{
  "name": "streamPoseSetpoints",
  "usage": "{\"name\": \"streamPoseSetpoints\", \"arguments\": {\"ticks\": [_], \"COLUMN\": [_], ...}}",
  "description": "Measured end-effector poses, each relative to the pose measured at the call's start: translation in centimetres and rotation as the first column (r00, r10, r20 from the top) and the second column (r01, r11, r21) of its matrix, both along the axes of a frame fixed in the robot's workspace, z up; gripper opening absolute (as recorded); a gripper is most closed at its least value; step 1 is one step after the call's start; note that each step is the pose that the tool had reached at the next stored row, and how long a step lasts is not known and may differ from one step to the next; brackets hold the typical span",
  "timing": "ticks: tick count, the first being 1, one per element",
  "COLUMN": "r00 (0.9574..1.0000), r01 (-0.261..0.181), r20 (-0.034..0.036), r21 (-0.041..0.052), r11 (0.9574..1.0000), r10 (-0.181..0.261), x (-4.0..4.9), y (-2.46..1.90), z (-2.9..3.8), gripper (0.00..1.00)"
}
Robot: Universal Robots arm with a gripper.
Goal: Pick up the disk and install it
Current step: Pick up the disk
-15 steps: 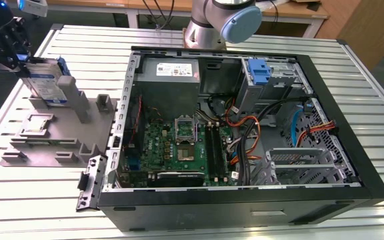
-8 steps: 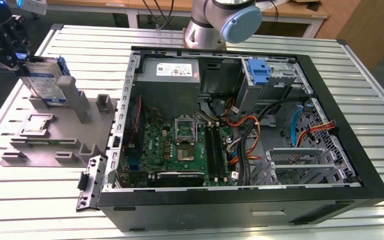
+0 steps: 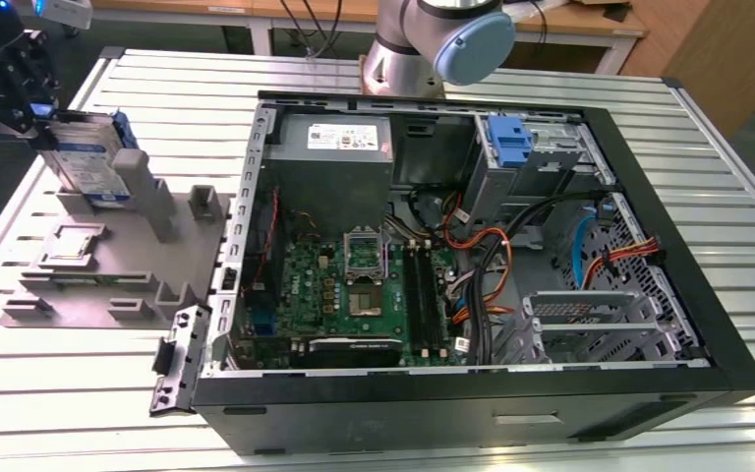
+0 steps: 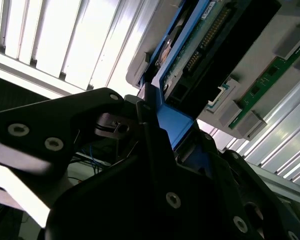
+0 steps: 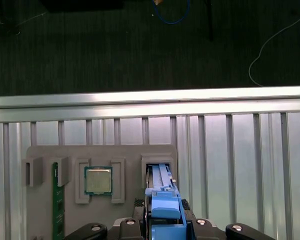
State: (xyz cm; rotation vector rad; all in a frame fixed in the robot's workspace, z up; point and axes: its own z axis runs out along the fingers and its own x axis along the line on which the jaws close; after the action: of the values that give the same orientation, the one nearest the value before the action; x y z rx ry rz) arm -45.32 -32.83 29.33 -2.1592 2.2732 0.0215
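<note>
Fingers of the gripper [image 3: 52, 123] are clamped on the blue-framed upper edge of the disk [image 3: 87, 162]. The disk stands upright at ten o'clock in the exterior view, with its lower end at the grey fixture [image 3: 102, 270]; whether it is still seated there cannot be determined. The fixture rests on a slatted aluminium table [image 3: 706, 197]. An open computer case [image 3: 731, 324] spans the centre to four o'clock. The arm base [image 3: 417, 39] stands at twelve o'clock. In the first wrist view, dark floor [image 5: 140, 45] lies beyond the table edge.
</note>
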Motion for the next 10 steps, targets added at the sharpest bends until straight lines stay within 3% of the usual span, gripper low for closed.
{"name": "streamPoseSetpoints", "arguments": {"ticks": [2, 3, 10], "r00": [1.0, 1.0, 1.0], "r01": [0.0, 0.0, 0.0], "r20": [-0.0001, 0.0005, 0.0016], "r21": [-0.0001, -0.0001, 0.0], "r11": [1.0, 1.0, 1.0], "r10": [0.0, 0.0, 0.0], "x": [0.0, 0.0, 0.0], "y": [0.0, 0.0, 0.0], "z": [0.0, -0.04, -0.24], "gripper": [0.38, 0.44, 0.44]}}
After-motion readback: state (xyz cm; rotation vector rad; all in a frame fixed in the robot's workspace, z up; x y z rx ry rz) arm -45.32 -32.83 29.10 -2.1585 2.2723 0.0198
